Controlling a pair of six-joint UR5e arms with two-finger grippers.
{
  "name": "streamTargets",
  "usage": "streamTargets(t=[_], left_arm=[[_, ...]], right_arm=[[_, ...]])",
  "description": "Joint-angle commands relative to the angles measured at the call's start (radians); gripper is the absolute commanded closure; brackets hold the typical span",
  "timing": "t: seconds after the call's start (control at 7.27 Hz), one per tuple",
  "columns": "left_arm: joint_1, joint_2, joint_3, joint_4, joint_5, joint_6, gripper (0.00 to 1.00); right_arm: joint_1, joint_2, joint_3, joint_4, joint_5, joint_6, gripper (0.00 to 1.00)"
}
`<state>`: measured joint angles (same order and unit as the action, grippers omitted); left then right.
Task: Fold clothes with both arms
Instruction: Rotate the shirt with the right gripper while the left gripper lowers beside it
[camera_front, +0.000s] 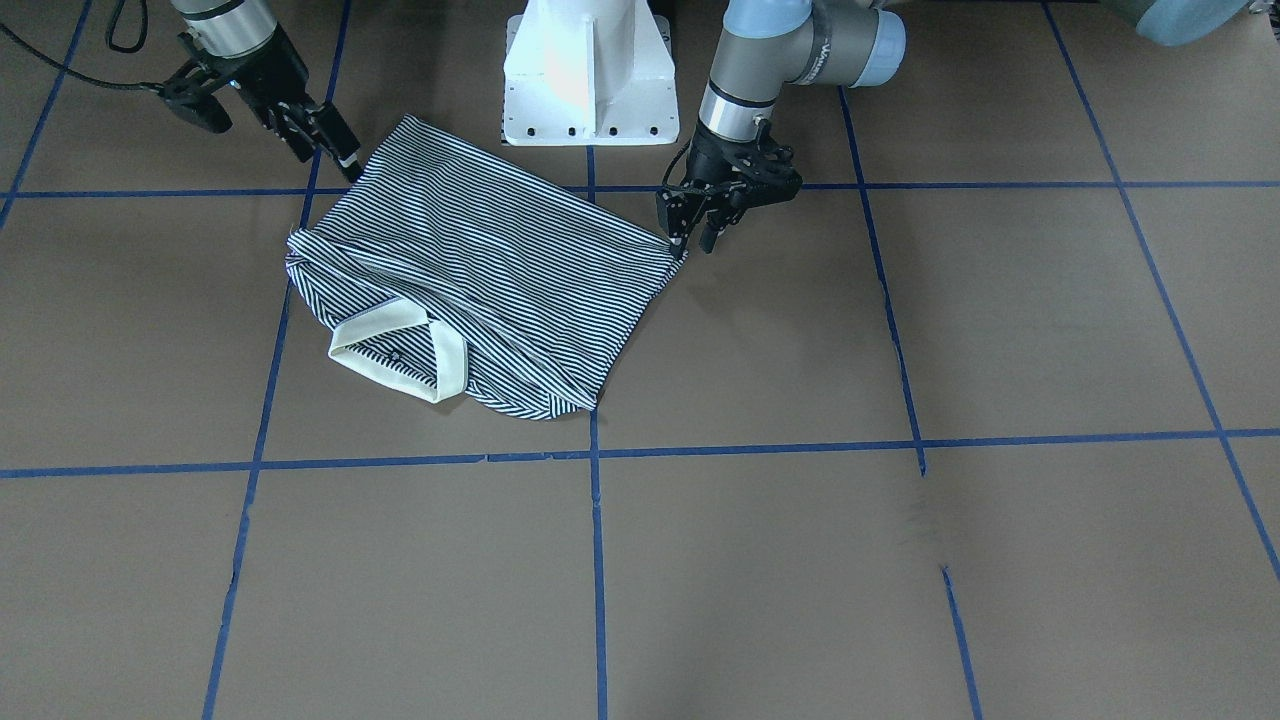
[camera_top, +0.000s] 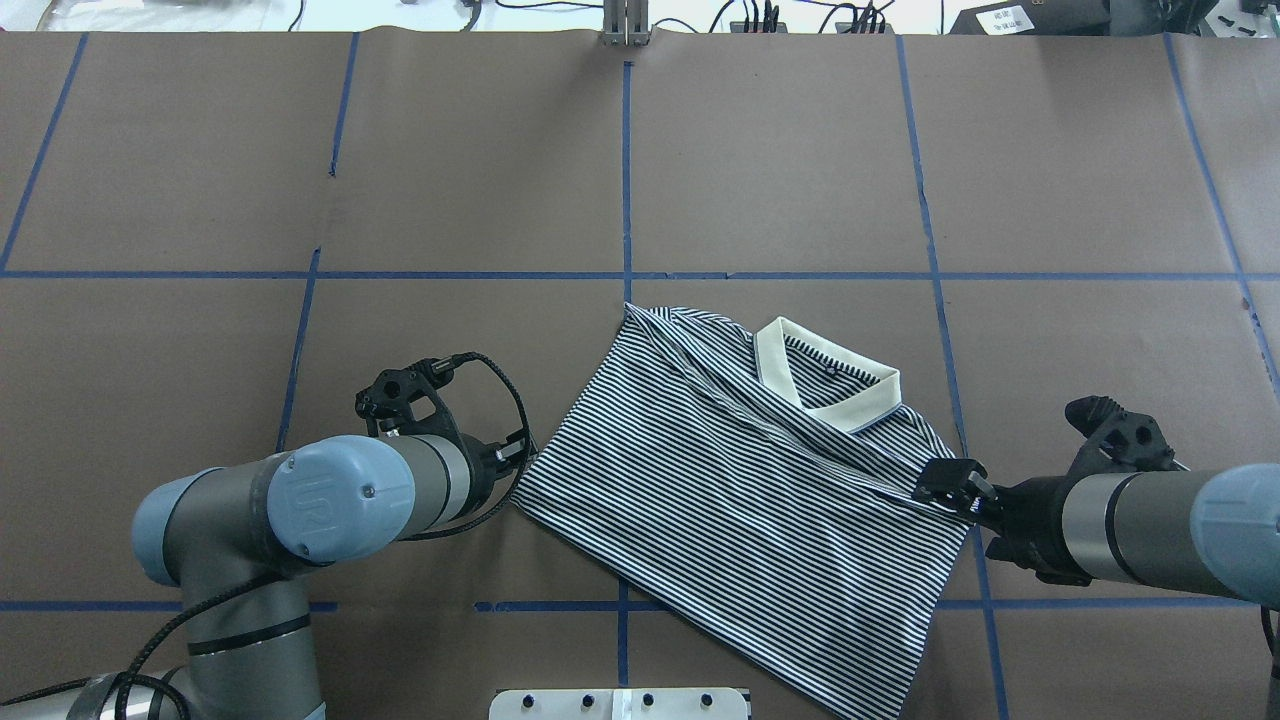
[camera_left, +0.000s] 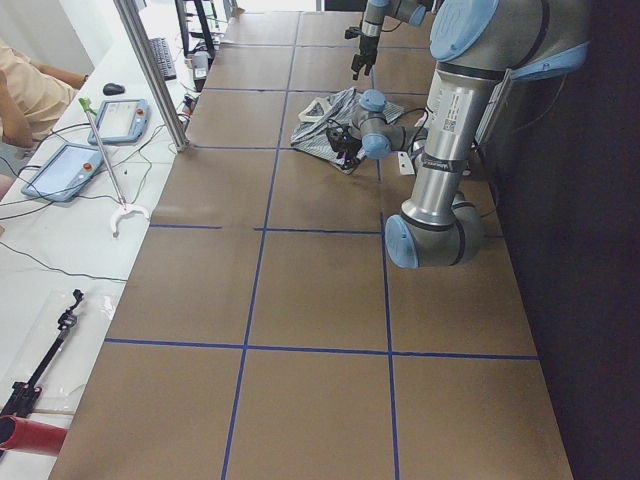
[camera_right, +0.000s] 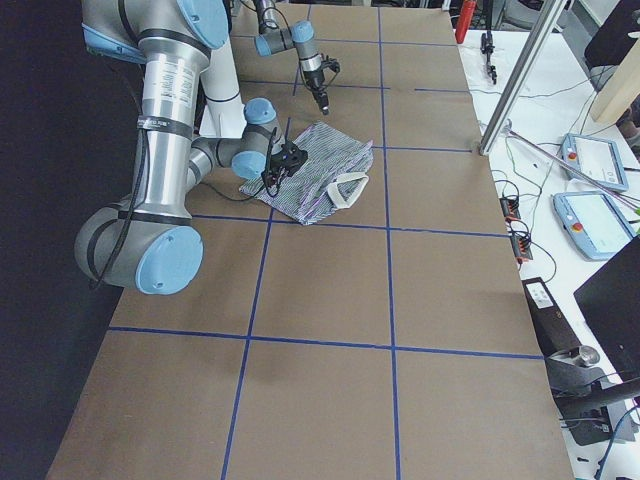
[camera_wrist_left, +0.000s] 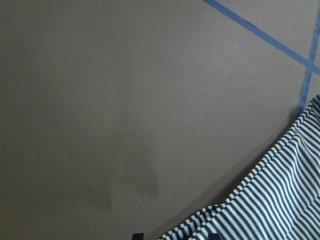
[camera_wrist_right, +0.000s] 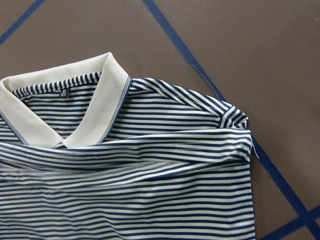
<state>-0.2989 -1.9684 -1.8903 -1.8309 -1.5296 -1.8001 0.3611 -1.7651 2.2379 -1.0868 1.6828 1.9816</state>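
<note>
- The polo shirt (camera_top: 740, 500) lies flat on the table (camera_top: 300, 150), just in front of the white pedestal base (camera_front: 590, 75) and skewed a bit to the base's right. Its collar (camera_top: 870, 405) is on the side away from the base. The sides look tucked in, so I'd call this mid-fold.
- The left gripper (camera_front: 692, 238) is forward-left of the base at a shirt corner, fingers apart and not pinching.
- The right gripper (camera_top: 940, 487) is out to the base's right, hovering over the shoulder edge. Can't tell if it's closed.
- Next, my guess: both need a solid pinch, then an even lift so the cloth doesn't drag.
- Containers: none that I can see.
</note>
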Motion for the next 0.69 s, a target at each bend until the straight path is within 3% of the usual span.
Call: streamTargets(t=[0.0, 0.55], left_arm=[[0.030, -0.012, 0.011, 0.027, 0.003, -0.001, 0.46], [0.035, -0.041, 0.057, 0.025, 0.003, 0.001, 0.47]], right_arm=[[0.022, 0.062, -0.055, 0.001, -0.002, -0.009, 0.00], [0.117, 0.067, -0.078, -0.001, 0.008, -0.102, 0.00]])
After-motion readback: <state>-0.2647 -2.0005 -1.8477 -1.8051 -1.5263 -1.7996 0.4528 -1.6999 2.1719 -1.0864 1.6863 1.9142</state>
